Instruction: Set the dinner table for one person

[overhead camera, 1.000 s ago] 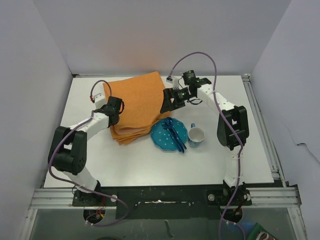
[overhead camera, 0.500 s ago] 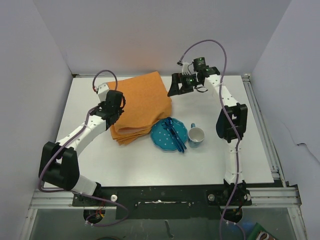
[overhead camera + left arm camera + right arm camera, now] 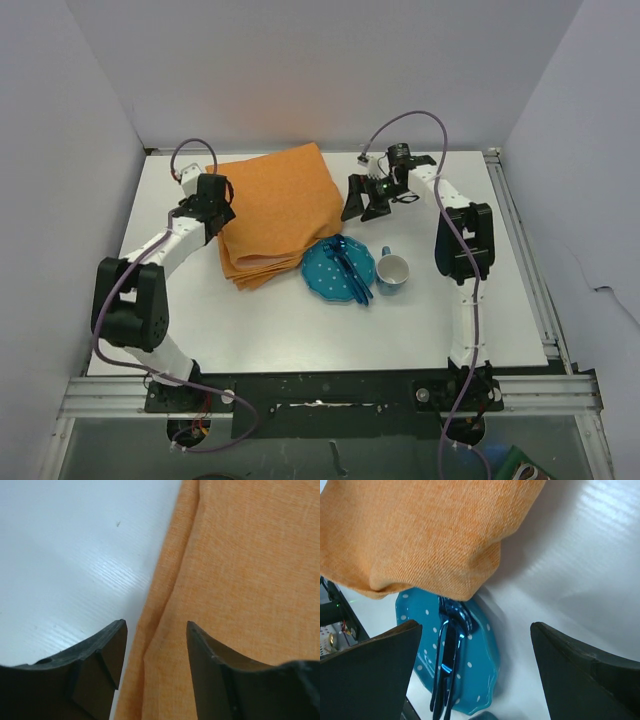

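Observation:
The dinner table (image 3: 300, 330) is a white top. On it lies a folded orange cloth (image 3: 275, 205), and its near corner overlaps a teal dotted plate (image 3: 330, 275) that carries blue cutlery (image 3: 350, 270). My left gripper (image 3: 218, 212) sits at the cloth's left edge. In the left wrist view it (image 3: 156, 625) is open, with the cloth's edge (image 3: 240, 570) lying loose between the jaws. My right gripper (image 3: 365, 205) hovers past the cloth's right corner. Its wrist view shows it (image 3: 475, 630) wide open above the plate (image 3: 485, 675) and cutlery (image 3: 447, 655), holding nothing.
A white and blue mug (image 3: 392, 272) stands right of the plate. White walls enclose the table on three sides. A metal rail (image 3: 320, 390) runs along the near edge by the arm bases. Bare tabletop (image 3: 75, 555) lies left of the cloth.
My left gripper was shut at the cloth's left edge and has opened, rising a little. My right gripper swung to the rear, then came back down toward the plate, still open.

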Controlling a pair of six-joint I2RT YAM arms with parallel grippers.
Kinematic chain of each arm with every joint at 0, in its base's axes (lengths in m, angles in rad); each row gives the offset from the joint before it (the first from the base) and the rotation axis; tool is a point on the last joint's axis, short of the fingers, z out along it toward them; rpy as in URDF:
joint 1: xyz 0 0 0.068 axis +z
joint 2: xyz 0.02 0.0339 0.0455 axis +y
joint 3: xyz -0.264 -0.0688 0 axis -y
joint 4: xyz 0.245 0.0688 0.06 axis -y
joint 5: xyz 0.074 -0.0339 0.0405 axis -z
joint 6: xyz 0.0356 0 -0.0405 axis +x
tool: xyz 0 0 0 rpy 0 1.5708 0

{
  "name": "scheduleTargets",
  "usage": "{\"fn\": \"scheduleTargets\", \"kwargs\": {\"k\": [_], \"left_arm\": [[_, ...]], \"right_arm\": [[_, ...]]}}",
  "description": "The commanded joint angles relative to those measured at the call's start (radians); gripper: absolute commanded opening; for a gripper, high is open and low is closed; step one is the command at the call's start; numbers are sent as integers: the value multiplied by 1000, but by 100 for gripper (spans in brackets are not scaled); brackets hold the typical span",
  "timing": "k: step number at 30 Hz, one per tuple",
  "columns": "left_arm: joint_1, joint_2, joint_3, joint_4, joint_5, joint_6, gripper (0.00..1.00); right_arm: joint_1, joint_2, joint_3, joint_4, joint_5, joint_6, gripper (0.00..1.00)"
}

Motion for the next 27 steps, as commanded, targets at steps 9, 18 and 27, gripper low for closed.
{"fn": "scheduleTargets", "kwargs": {"k": [9,18,27], "left_arm": [[138,368,269,105,249,12,57],[161,485,289,28,257,7,58],[208,557,293,-33,165,19,21]], "right_arm": [[26,-276,-193,141,-67,27,95],[29,-284,-193,137,-75,24,95],[29,-344,-227,150,-82,42,94]]}}
